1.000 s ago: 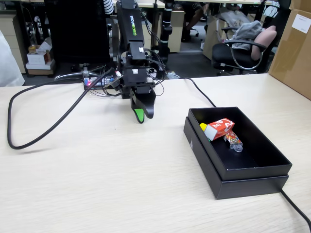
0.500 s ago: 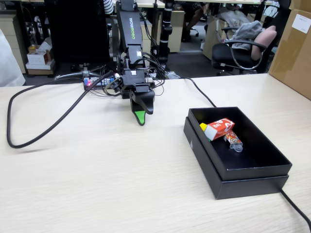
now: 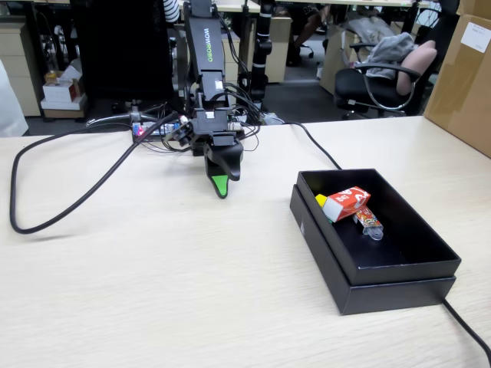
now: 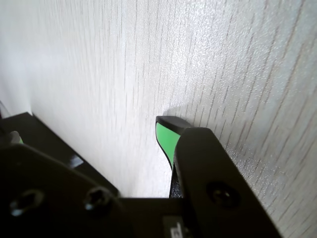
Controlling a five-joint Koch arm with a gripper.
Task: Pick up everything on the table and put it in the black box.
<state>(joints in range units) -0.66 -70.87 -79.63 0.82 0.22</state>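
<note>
Three items already lie inside the black box (image 3: 399,264) at the 3 o'clock side of the fixed view: a red carton with white markings (image 3: 347,202), a yellow cube (image 3: 320,199) tucked just beside it at its 9 o'clock end, and an orange snack packet (image 3: 368,221) touching the carton toward 5 o'clock. No green cube shows anywhere; the clearest green in sight is the lining on the gripper (image 3: 221,182), which hangs tip-down close to the light wood-grain worktop (image 3: 153,291) near the arm's base, well apart from the box. In the wrist view the gripper (image 4: 171,136) shows one green-lined tip with a black jaw lying over it, so whether it is open or closed cannot be told, and nothing is visibly held. The worktop around it looks bare apart from a thick black cable (image 3: 69,207) looping out toward 9 o'clock. By this evidence the task appears nearly or fully done. The risks from here: a low tip could scrape the worktop if the arm sweeps sideways, or the arm could snag the cable; a hidden cube might simply be missed.
</note>
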